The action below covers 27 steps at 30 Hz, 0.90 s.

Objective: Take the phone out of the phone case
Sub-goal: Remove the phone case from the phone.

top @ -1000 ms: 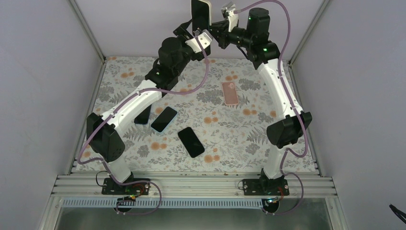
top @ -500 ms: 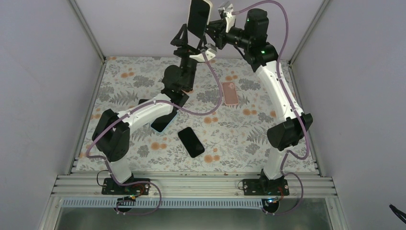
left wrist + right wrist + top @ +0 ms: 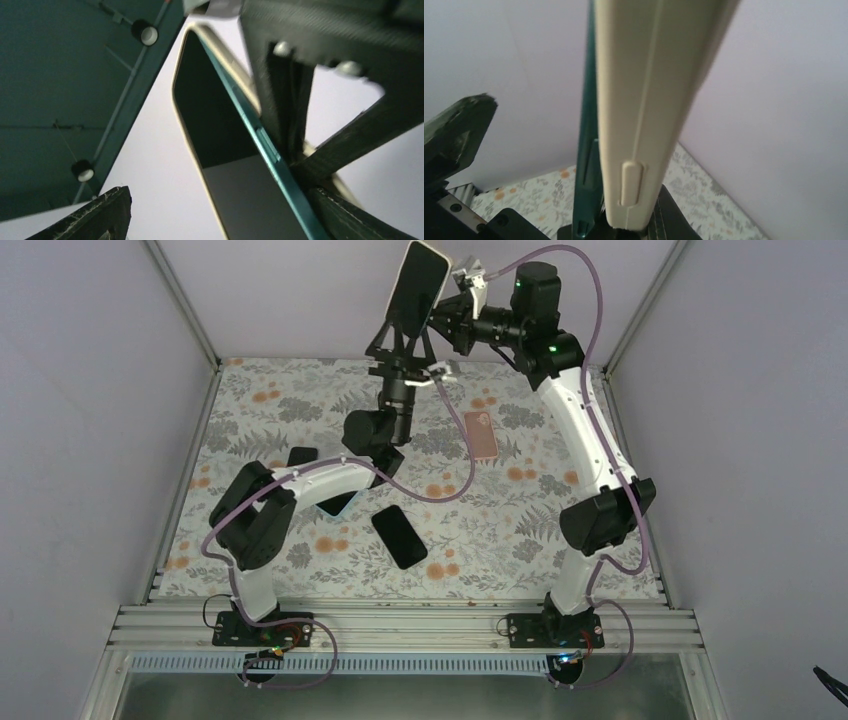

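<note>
The phone (image 3: 413,287) in its cream case is held high above the back of the table, dark screen toward the camera. My right gripper (image 3: 455,308) is shut on the case's lower end; in the right wrist view the cream case (image 3: 649,100) and the phone's teal edge (image 3: 586,165) stand side by side, rising from my right gripper (image 3: 624,230). My left gripper (image 3: 405,338) points up under the phone with its fingers spread. In the left wrist view my left gripper (image 3: 220,215) is open around the phone (image 3: 235,165), whose teal edge lies near one finger (image 3: 350,220).
On the flowered table lie a pink phone (image 3: 480,434), a black phone (image 3: 399,536), a light blue-edged black phone (image 3: 340,502) partly under the left arm, and a dark phone (image 3: 300,457). The enclosure's walls stand close behind and beside the raised phone.
My left arm has swung in and turned its wrist upward, so its open fingers now sit right under the phone. The right gripper has tilted the phone slightly.
</note>
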Each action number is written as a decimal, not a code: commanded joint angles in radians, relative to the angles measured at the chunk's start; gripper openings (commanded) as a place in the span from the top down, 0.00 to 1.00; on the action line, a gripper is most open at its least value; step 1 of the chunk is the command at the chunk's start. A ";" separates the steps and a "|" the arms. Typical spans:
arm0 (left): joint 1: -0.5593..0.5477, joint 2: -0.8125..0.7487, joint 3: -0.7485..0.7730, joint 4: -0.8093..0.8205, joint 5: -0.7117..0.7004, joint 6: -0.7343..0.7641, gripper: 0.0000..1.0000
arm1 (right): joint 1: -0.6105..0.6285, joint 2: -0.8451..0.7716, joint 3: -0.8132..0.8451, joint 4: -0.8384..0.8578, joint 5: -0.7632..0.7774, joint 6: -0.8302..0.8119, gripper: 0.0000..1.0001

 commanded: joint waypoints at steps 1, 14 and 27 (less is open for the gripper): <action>-0.035 -0.011 0.019 0.415 0.148 0.119 0.19 | -0.002 0.056 -0.065 -0.211 -0.062 -0.061 0.97; -0.003 0.027 0.076 0.436 0.121 0.192 0.30 | -0.002 0.045 -0.122 -0.213 -0.111 -0.058 0.97; 0.101 -0.082 -0.087 0.367 0.033 0.066 0.49 | -0.009 -0.040 -0.117 -0.253 -0.169 -0.086 0.97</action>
